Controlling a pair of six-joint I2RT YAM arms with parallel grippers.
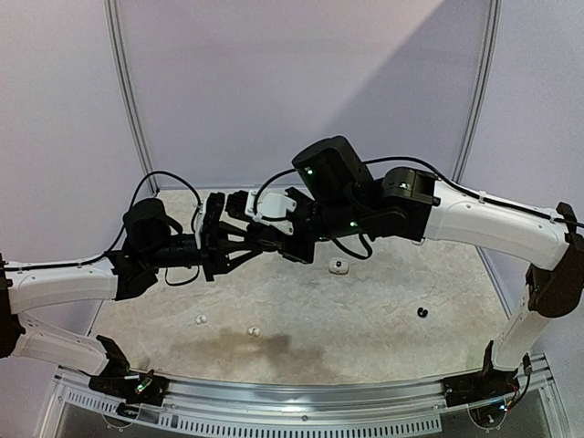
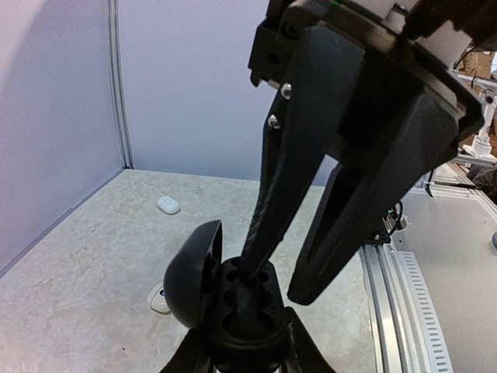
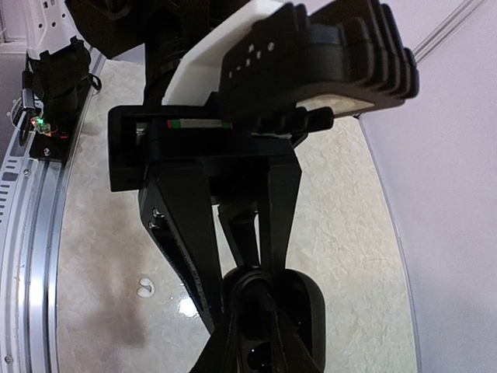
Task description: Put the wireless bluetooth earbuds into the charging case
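Observation:
A black charging case point(image 2: 271, 314) hangs above the table with its lid point(image 2: 190, 272) swung open to the left. My left gripper point(image 2: 248, 330) is shut on the case's body from both sides. My right gripper point(image 2: 279, 281) comes down from above with its jaws a little apart. One of its fingers point(image 2: 260, 241) reaches into the case's sockets, the other stands outside the body, and nothing shows between them. A dark rounded shape sits in the sockets; I cannot tell if it is an earbud. Two white earbuds point(image 1: 201, 319) point(image 1: 253, 330) and a black one point(image 1: 422, 312) lie on the table. In the top view both grippers point(image 1: 260, 242) point(image 1: 290, 245) meet mid-table.
A small white case with a lit dot point(image 1: 338, 266) lies on the table below the right arm, also behind the black lid point(image 2: 159, 298). Another white rounded piece point(image 2: 168, 205) lies farther off. A metal rail point(image 1: 301, 392) runs along the near edge. Walls close the back and sides.

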